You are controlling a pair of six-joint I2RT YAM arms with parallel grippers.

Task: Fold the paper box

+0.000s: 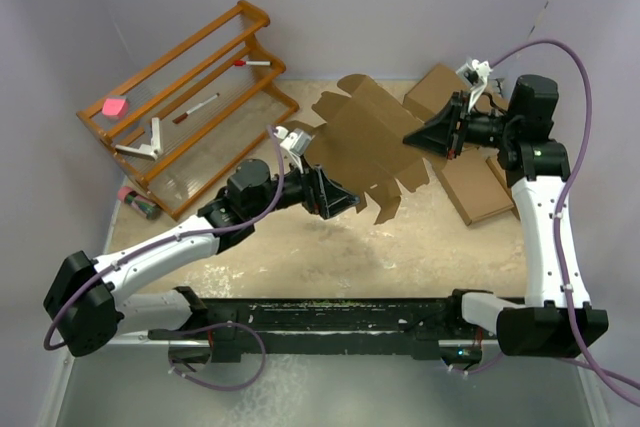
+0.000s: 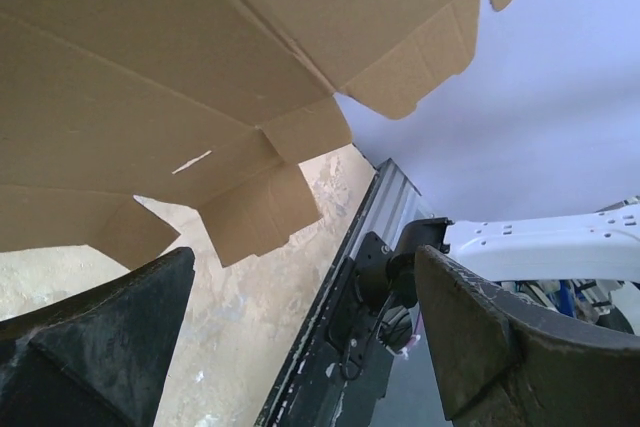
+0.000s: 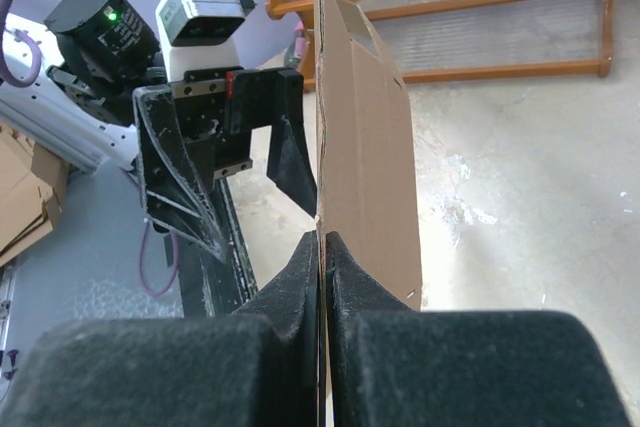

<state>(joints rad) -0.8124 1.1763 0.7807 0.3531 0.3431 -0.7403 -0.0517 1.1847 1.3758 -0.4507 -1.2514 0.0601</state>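
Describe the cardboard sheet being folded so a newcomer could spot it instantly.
Look over the middle of the sandy table. The paper box is the unfolded brown sheet held up by the right gripper. Unlike the brown boxes lying flat to its right, it has notched flaps.

Soft, even light from above, with no glare. In the top view the paper box [image 1: 370, 142] casts only a faint shadow on the table [image 1: 300, 257], and the picture is sharp. In the wrist views the left fingers [image 2: 90, 347] and right fingers [image 3: 200, 367] are near-black and blurred by closeness, while the rack [image 3: 500, 72] behind is crisp.
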